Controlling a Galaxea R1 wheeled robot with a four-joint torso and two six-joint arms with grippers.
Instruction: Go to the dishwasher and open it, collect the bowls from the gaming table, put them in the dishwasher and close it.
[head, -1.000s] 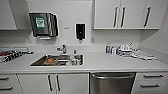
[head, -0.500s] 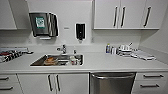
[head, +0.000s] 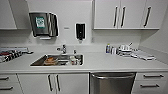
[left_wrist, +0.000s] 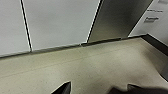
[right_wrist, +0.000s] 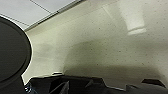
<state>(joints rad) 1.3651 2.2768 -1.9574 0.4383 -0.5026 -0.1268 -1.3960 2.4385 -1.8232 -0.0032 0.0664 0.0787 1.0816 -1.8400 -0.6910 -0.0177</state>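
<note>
I am facing the kitchen counter, and the dishwasher sits at the lower right of centre in the head view, its brushed-steel front shut and its bar handle running along the top edge just under the white counter. The sink lies left of centre with some dishes in it, and white cupboard doors fill the space beneath it. In the left wrist view the steel front shows again in the upper right, beside white doors, above a pale speckled floor. The step in hand, as I judge it, is the approach and the opening of the door, which is not yet done. To do it well I should stand square to the steel front, near enough to reach but with room for the door to fold down, take the bar near its middle and pull evenly out and down. My fingers on the left side are apart. Against the picture of a second ago the counter, sink and dishwasher sit in the same places, so I seem hardly to have moved.
</note>
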